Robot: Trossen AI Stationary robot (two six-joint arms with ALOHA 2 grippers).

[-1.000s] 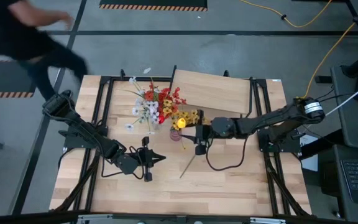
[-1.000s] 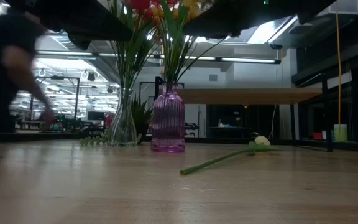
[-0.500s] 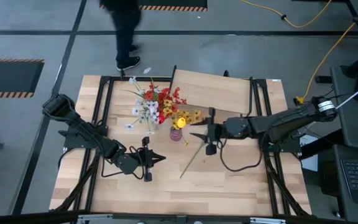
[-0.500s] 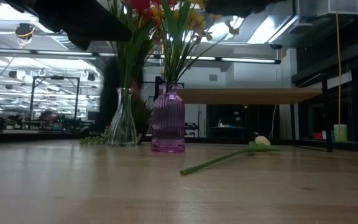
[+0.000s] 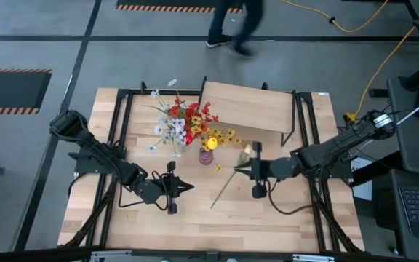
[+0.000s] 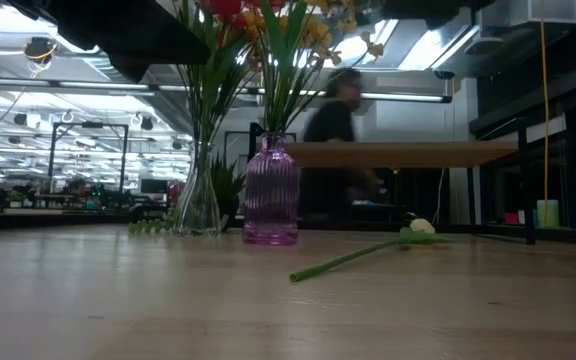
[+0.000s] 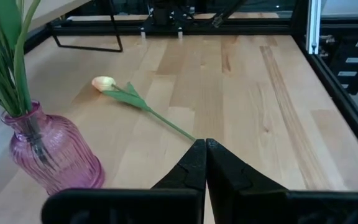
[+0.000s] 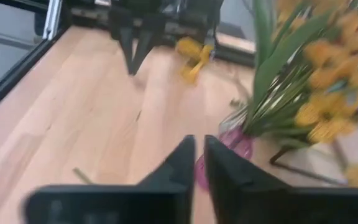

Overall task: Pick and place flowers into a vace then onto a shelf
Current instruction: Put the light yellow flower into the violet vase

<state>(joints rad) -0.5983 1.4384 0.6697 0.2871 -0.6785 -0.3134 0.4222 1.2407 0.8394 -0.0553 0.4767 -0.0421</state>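
Observation:
A loose flower [image 5: 224, 188] with a pale blossom and a long green stem lies flat on the tabletop [image 6: 358, 257], right of the pink ribbed vase [image 5: 208, 158]. That vase [image 6: 270, 195] holds yellow and orange flowers. A clear vase [image 6: 198, 195] beside it holds red and white ones. My right gripper [image 5: 236, 169] hovers over the loose flower's upper stem, fingers nearly together [image 8: 199, 144] with nothing between them. My left gripper [image 5: 188, 187] waits shut [image 7: 205, 144] left of the stem. The shelf [image 5: 246, 108] stands behind the vases.
Black frame rails [image 5: 308, 167] run along the table's left and right sides. A short green leafy bunch [image 6: 230, 190] stands behind the vases. A person [image 5: 231, 22] walks on the floor beyond the far edge. Bare tabletop [image 5: 268, 218] lies toward the near edge.
My right gripper has drawn back from the pink vase toward the table's right and near edges, rising a little, and now hangs over the loose flower. The flower and vases have not moved. A person has crossed from left to right behind the table.

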